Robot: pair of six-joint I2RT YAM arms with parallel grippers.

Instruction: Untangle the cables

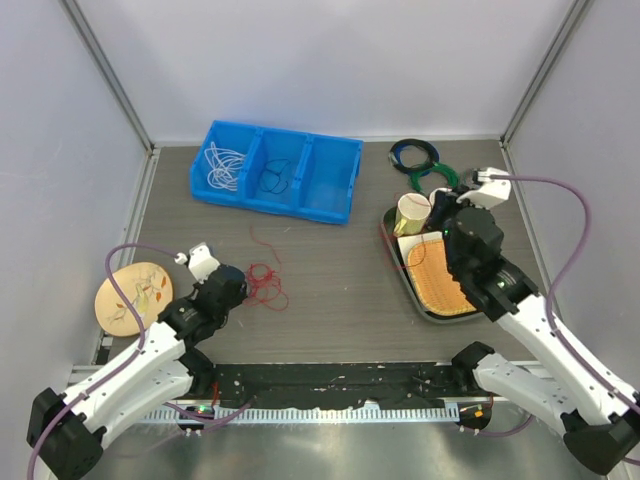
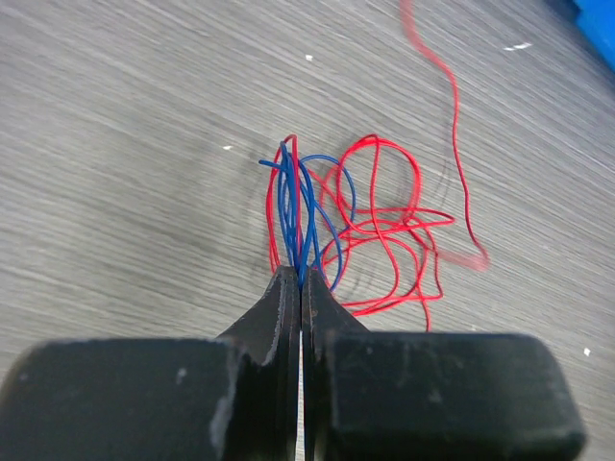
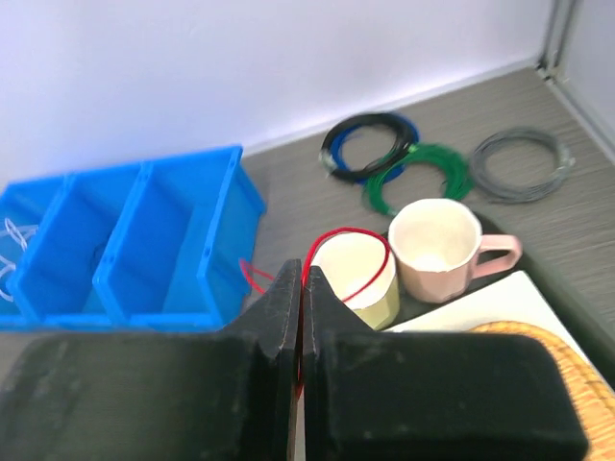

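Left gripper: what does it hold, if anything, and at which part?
The left gripper is shut on the blue cable and red cable together, pinching the near edge of their tangle.

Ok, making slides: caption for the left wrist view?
Left pincer shut on the blue cable, red cable looped on the table beyond.

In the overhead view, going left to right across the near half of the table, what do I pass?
Round wooden disc → left gripper → tangled cables → black tray.
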